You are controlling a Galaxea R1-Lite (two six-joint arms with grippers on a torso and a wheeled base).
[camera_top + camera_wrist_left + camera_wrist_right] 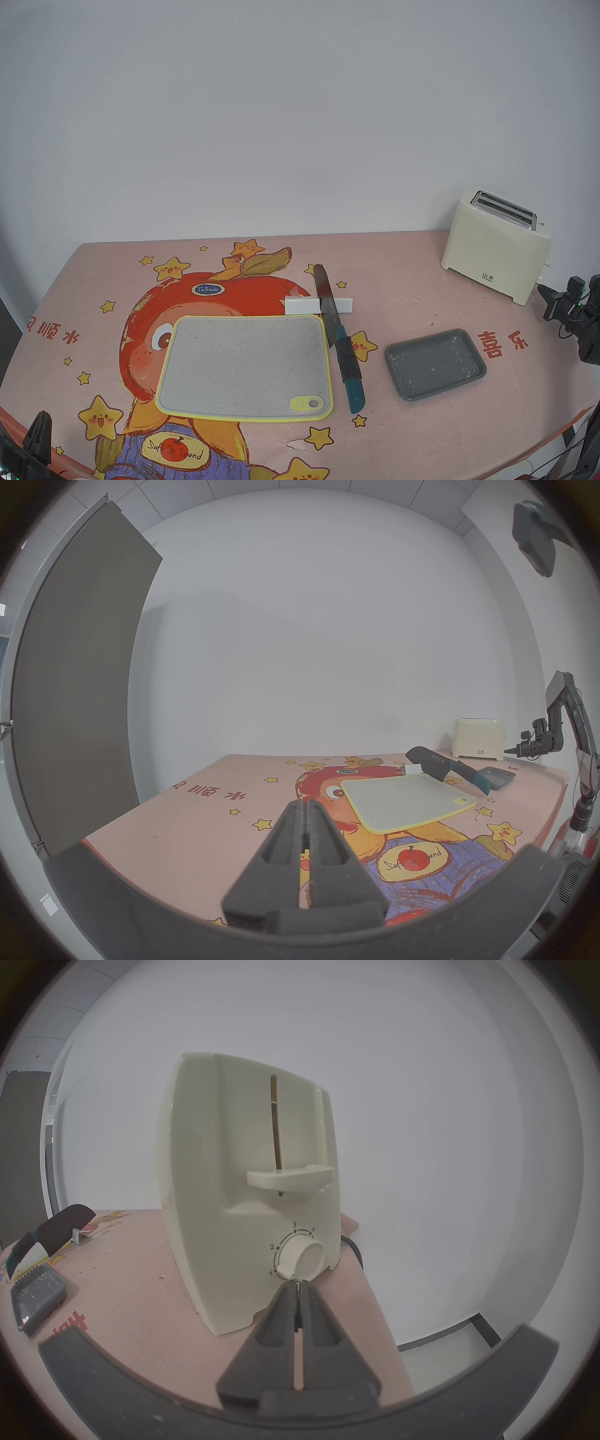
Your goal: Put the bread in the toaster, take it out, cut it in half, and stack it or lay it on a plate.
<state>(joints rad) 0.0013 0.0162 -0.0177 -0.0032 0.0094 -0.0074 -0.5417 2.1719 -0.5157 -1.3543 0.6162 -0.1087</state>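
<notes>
The cream toaster (497,253) stands at the table's back right; I cannot see inside its slots. In the right wrist view its end face (250,1197) shows the lever (289,1178) near the bottom of its slit, above a round dial (300,1259). My right gripper (299,1294) is shut and empty, its tips just short of the dial; from the head it sits right of the toaster (545,292). The left gripper (306,805) is shut and empty over the table's near left corner (37,431). A grey plate (435,364) lies front of the toaster.
A grey cutting board with a yellow rim (244,365) lies in the middle. A dark knife with a teal handle (337,334) lies along its right side, blade propped on a small white block (303,305). Crumbs dot the pink tabletop (400,275) near the toaster.
</notes>
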